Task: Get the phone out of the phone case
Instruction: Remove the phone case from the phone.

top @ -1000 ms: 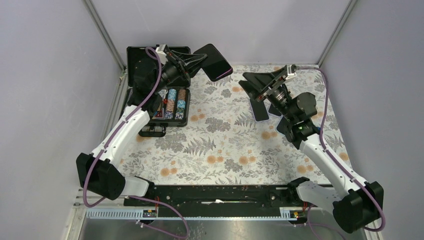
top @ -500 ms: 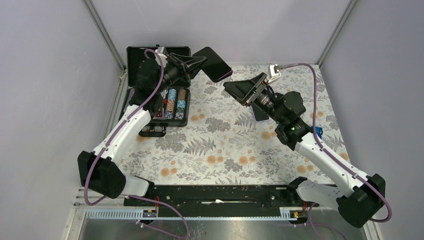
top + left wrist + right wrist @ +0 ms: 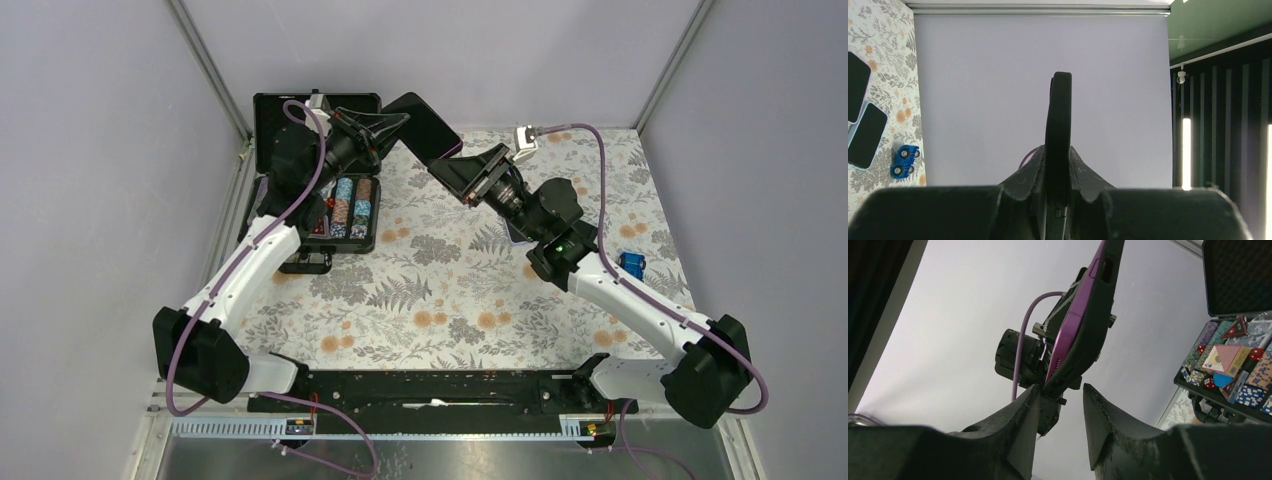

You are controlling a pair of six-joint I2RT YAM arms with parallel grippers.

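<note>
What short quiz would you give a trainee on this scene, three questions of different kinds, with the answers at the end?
1. True or false: the left gripper is shut on the cased phone and holds it in the air.
2. Multiple choice: where is the blue toy car? A) in the right gripper; B) lying on the table; C) on top of the cased phone.
3. Fill the gap: the right gripper's jaws stand ___, one on each side of a corner of the cased phone, with a gap showing.

Key: 1 true; 2 B; 3 open.
</note>
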